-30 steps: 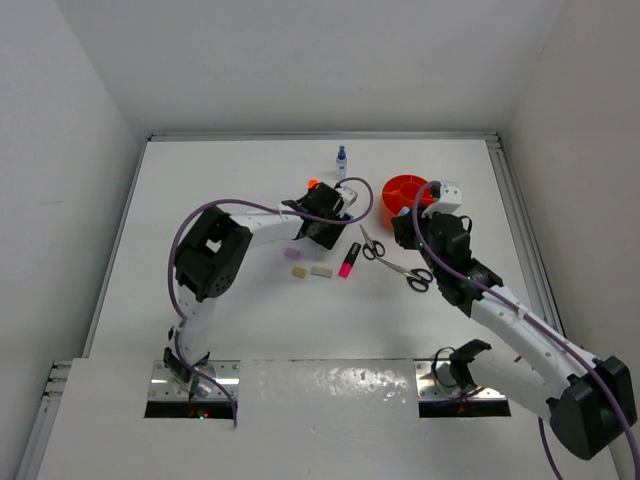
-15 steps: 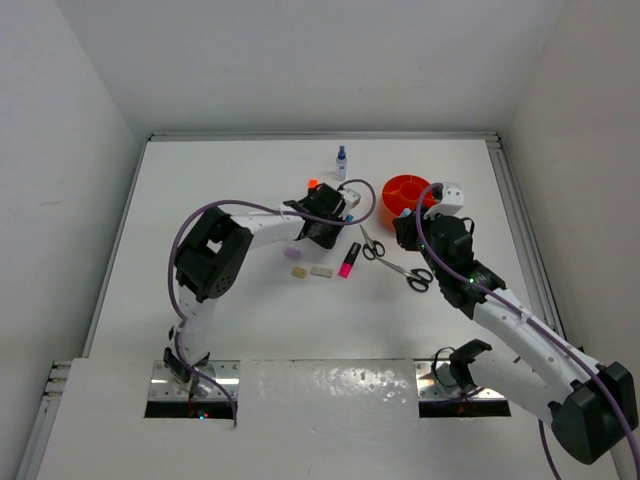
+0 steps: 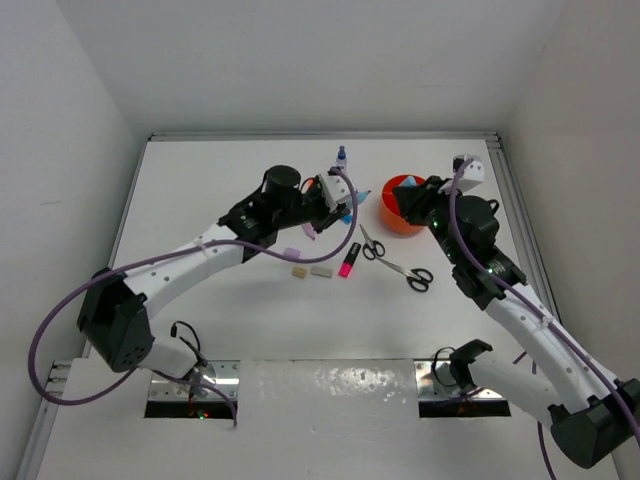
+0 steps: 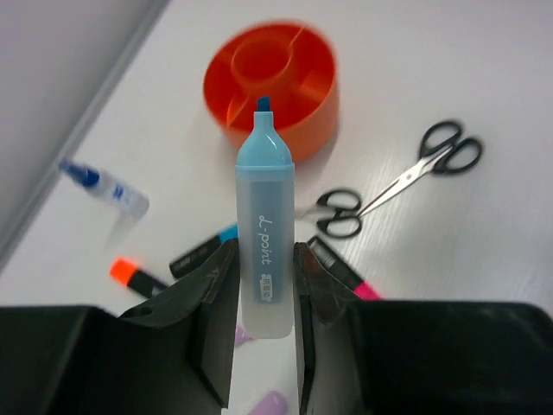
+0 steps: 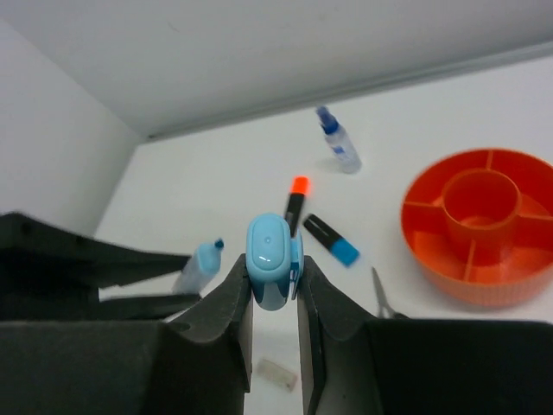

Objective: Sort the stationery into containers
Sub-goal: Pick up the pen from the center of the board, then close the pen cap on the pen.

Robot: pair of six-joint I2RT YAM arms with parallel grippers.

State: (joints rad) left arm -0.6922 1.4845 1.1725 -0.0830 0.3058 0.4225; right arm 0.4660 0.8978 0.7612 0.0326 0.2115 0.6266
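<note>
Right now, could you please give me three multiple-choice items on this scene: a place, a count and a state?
1. Where on the table is the bottle? A near edge B far edge C middle
2. How many scissors lie on the table? A four B one C two
3. The left claw is: A shut on a highlighter B open, empty C out of view

Key: 1 B, it stands close to the far edge in the top view. 2 C, a small pair lies beside the larger. 3 A, it clamps the highlighter's barrel in the left wrist view.
</note>
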